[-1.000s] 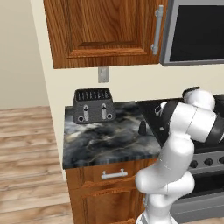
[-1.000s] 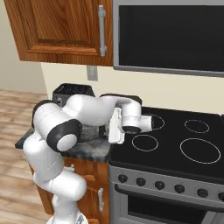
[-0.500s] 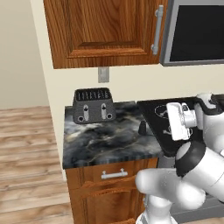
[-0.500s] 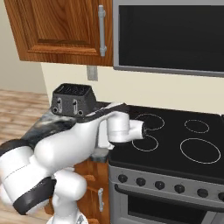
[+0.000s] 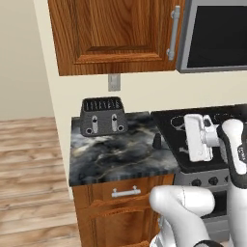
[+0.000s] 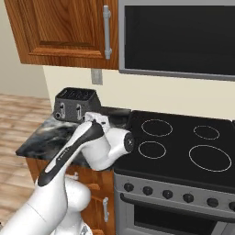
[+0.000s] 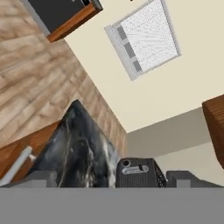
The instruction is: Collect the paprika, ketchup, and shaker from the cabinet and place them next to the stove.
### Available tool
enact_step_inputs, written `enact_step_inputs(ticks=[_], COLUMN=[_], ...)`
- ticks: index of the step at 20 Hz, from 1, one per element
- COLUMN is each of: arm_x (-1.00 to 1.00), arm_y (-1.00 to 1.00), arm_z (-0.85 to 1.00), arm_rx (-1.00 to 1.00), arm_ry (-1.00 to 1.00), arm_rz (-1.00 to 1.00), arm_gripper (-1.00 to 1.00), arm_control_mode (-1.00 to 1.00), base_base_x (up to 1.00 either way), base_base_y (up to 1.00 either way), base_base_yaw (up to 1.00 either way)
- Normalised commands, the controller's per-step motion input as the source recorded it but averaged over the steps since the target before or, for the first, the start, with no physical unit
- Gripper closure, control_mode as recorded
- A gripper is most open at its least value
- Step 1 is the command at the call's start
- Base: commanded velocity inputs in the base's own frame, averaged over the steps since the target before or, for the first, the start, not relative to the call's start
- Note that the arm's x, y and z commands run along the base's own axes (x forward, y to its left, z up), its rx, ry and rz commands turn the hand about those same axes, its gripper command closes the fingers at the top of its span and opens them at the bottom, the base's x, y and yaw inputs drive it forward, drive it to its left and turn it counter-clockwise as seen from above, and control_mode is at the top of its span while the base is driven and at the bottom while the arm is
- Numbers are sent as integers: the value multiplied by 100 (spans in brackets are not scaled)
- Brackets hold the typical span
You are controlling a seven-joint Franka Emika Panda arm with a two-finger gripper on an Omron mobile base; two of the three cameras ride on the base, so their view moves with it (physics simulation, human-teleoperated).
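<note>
Pincer point(image 7: 107, 177) jaws spread wide, gripping nothing — aimed across the counter point(image 7: 78, 148) toward the toaster point(image 7: 138, 173).

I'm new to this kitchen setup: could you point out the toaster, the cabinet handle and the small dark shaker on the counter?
toaster point(image 5: 102, 116): left base view, front face.
cabinet handle point(image 5: 173, 33): left base view, middle of the bar.
shaker point(image 5: 157, 140): left base view, its body, on the counter beside the stove.

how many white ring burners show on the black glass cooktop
4 on the black glass cooktop: back left, back right, front left, and the largest, front right. None looks hidden.
</note>
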Motion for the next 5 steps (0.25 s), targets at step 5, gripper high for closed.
enact_step_inputs(ticks=[5], arm_x=[-61], arm_y=[43], arm_z=[53], arm_rx=[-9], arm_ry=[-6], arm_rz=[-8], arm_gripper=[-100], arm_control_mode=[-100], base_base_x=[0], base_base_y=[0], base_base_yaw=[0])
